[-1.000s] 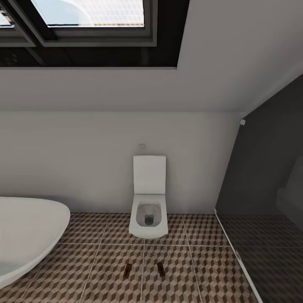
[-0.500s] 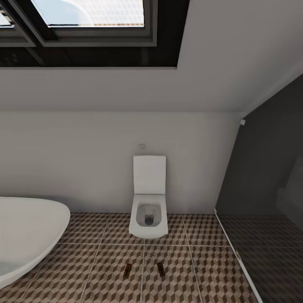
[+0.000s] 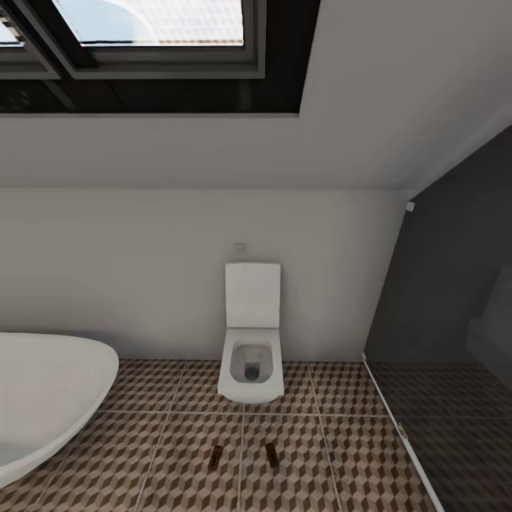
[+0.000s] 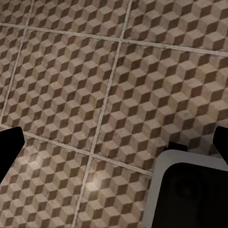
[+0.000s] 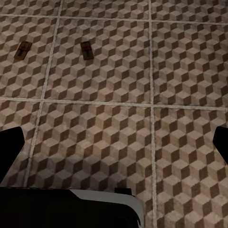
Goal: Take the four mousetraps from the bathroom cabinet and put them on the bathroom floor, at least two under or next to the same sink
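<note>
A white toilet (image 3: 250, 355) stands against a pale wall (image 3: 142, 270) beneath a dark-framed window (image 3: 156, 43).

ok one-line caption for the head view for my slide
Two mousetraps lie on the cube-patterned bathroom floor in front of a white toilet, with a bathtub at left.

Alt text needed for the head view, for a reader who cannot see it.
Two small dark-brown mousetraps lie side by side, apart, on the cube-patterned bathroom floor in front of a white toilet. A white bathtub curves in at left; a skylight sits above.
</note>
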### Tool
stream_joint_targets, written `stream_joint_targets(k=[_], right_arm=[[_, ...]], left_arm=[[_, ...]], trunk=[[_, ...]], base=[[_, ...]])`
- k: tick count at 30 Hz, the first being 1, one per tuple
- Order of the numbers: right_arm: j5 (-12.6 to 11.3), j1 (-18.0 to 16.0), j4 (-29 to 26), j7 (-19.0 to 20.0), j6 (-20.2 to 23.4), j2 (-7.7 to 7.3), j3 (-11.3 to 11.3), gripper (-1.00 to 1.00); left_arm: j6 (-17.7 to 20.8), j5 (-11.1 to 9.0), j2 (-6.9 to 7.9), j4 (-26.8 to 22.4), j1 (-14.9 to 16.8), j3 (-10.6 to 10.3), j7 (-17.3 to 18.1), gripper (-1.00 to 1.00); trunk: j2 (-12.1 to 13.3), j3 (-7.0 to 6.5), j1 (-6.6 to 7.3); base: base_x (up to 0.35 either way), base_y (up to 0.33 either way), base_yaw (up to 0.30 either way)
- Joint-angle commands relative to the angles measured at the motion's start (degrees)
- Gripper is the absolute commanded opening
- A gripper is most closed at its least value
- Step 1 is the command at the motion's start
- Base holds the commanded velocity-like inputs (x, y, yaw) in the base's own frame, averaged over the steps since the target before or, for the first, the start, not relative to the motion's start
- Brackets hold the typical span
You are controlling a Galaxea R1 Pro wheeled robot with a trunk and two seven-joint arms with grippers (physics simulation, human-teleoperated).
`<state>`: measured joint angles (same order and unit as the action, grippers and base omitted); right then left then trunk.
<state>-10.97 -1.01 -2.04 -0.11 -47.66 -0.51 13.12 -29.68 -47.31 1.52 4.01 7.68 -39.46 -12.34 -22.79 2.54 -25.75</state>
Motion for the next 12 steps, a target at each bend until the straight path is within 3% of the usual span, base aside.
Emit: stream_joint_targets(k=[1, 12], right_arm=[[-0.5, 0.0, 0.0, 0.0, -0.1, -0.01, 0.5, 1.00], [-0.5, 0.0, 0.0, 0.0, -0.1, -0.01, 0.5, 1.00]], left_arm=[[-0.1, 0.1, -0.03, 0.1, 0.1, -0.4, -0.3, 1.00], [-0.1, 0.1, -0.03, 0.1, 0.1, -0.4, -0.3, 1.00]], trunk=[[-0.1, 0.13, -0.03], [-0.1, 0.13, -0.03]], base=[[0.000, 0.000, 0.000], [0.000, 0.000, 0.000]])
